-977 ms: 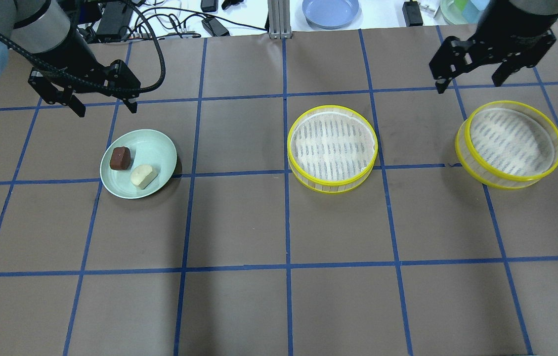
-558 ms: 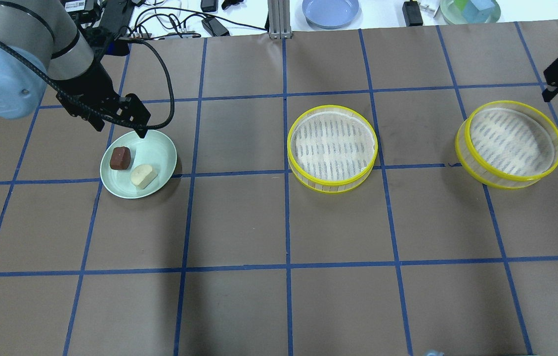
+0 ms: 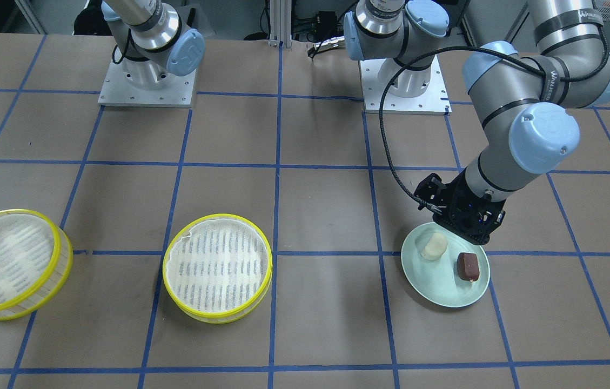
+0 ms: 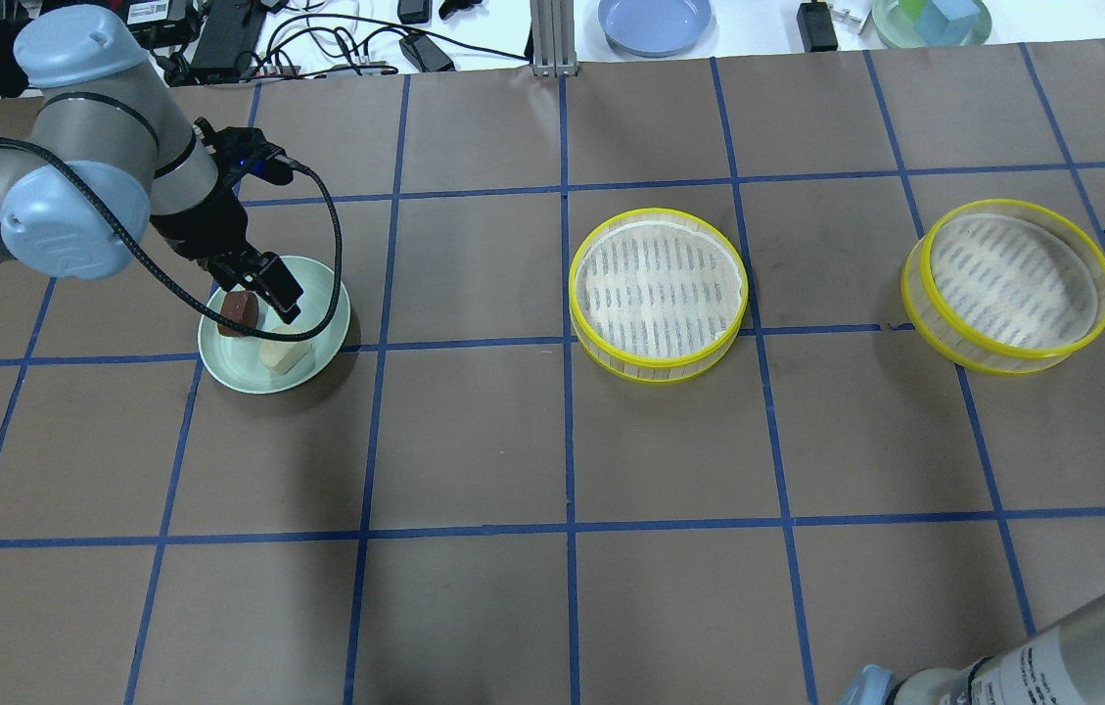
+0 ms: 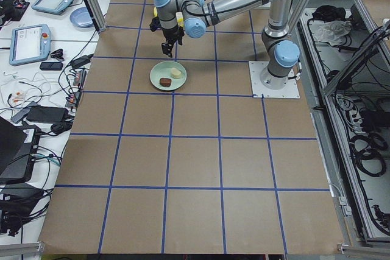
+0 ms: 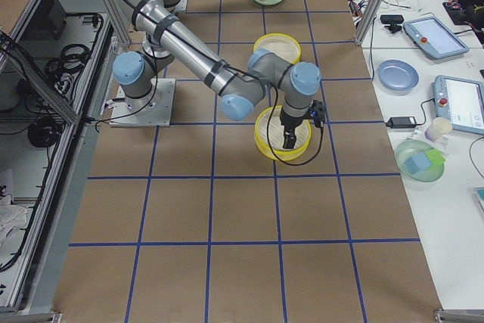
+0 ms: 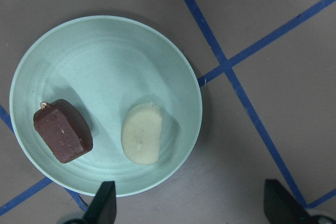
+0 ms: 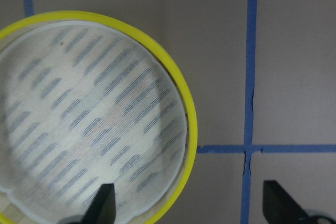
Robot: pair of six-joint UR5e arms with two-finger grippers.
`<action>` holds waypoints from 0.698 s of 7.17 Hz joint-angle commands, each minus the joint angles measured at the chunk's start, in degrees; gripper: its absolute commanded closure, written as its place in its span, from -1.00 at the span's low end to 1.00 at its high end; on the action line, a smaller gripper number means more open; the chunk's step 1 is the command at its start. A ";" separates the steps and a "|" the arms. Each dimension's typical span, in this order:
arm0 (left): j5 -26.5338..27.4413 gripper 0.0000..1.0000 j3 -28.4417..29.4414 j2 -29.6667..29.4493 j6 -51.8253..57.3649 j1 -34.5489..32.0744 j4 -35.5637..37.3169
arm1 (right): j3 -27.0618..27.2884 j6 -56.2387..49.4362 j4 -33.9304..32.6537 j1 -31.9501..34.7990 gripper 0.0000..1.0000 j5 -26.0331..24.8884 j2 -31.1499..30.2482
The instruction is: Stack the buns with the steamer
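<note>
I see my brown paper table point(image 4: 669, 441), gridded in blue tape, bearing one yellow-rimmed, cloth-lined steamer tray point(image 4: 658, 284) mid-table and its twin point(image 4: 1012, 279) at the right end, both empty. Well apart, the pale green plate point(image 7: 105, 61) holds the dark brown bun point(image 7: 63, 130) beside the cream bun point(image 7: 142, 132). The left gripper point(image 7: 191, 205) hangs over them, fingers spread. The right gripper point(image 8: 191, 204), also spread, hangs over the twin's rim. Cables point(image 4: 337, 39) clutter the bench beyond.

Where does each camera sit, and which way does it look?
Front-facing: across the table, facing robot; both bases, left arm at plate.
Overhead: behind robot, looking down; left arm, two steamer trays.
Exterior left: table's left end; left arm nearest.
Exterior right: table's right end; right arm nearest.
Left wrist: down on plate, buns; left fingers.
Right wrist: down on one steamer tray; right fingers.
Overhead, front-facing share both trays.
</note>
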 commanded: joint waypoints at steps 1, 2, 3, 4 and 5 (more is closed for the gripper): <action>0.06 -1.00 -0.08 -3.67 0.88 0.23 1.75 | 0.01 -3.25 -6.63 -0.48 -0.93 -0.02 6.58; 0.06 -1.00 -0.08 -5.08 0.88 0.23 2.02 | 0.10 -3.26 -6.74 -0.48 -0.77 0.07 7.22; 0.41 -0.98 -0.08 -6.40 1.14 0.23 2.46 | 0.45 -3.26 -6.22 -0.48 -0.52 0.42 7.40; 0.50 -0.96 -0.08 -7.89 1.23 0.93 3.16 | 0.62 -3.26 -6.21 -0.48 -0.18 0.51 7.48; 0.50 -0.96 -0.08 -9.56 3.50 1.63 3.43 | 0.71 -3.26 -5.78 -0.48 0.25 0.68 7.40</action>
